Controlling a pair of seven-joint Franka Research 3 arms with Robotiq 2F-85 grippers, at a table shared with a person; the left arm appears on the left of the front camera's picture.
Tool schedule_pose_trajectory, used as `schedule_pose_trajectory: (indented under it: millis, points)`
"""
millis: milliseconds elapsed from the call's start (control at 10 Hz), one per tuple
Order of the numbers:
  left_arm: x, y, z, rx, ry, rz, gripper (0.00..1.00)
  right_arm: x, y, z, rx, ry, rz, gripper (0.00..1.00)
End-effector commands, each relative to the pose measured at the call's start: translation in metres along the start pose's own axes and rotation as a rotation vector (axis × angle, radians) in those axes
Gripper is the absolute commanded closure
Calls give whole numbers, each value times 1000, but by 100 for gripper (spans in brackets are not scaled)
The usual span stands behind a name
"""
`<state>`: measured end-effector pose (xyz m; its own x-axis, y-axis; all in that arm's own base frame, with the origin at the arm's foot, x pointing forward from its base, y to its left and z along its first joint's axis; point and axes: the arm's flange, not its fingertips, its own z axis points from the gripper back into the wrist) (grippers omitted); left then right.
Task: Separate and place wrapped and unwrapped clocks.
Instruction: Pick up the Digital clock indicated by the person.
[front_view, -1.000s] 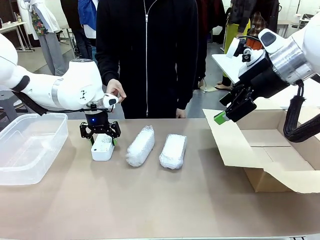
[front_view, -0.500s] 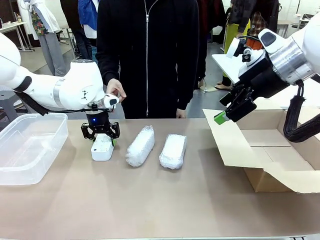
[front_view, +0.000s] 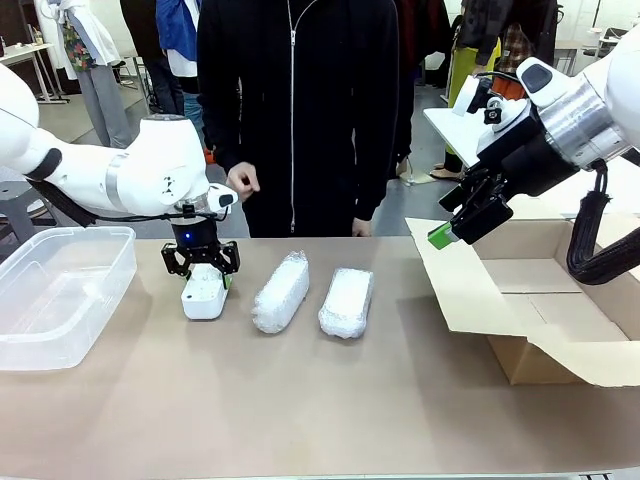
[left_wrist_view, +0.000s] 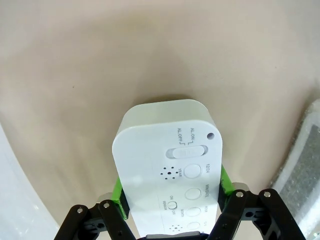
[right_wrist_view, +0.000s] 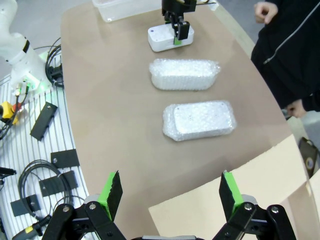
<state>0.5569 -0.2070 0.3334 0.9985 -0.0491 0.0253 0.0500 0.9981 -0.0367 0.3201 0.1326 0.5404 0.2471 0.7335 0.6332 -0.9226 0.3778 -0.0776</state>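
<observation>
To the left of the left tool, a clear plastic bin (front_view: 60, 290) is set on the tan desk (front_view: 320, 400). The left tool (front_view: 202, 276), pointed downward, is clamped by its green pads on the sides of the unwrapped clock (front_view: 205, 300). The clock is a smooth white rounded block, with buttons and a slide switch seen on the face turned up toward the tool. Whether the clock rests on the desk or is just raised cannot be told. Beyond that tool, a person's hand (front_view: 243, 180) is held loosely curled. Just to the tool's right a first bubble-wrapped clock (front_view: 281, 291) is laid on the desk, and a second bubble-wrapped clock (front_view: 347, 301) beside it, the two apart. Farther right, the right tool (right_wrist_view: 170, 192) is held in the air with its fingers spread wide and nothing between them, by the raised flap of an open cardboard box (front_view: 560, 300).
</observation>
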Motion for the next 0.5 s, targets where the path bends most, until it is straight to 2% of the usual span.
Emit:
schedule_pose_trajectory:
  millis: [0, 400]
  points:
    - [-25, 2, 49, 11, -46, 12, 59, 0, 0, -2, 21, -12, 1, 0]
    - [-79, 6, 153, 12, -41, -15, 59, 0, 0, -2, 21, -12, 1, 0]
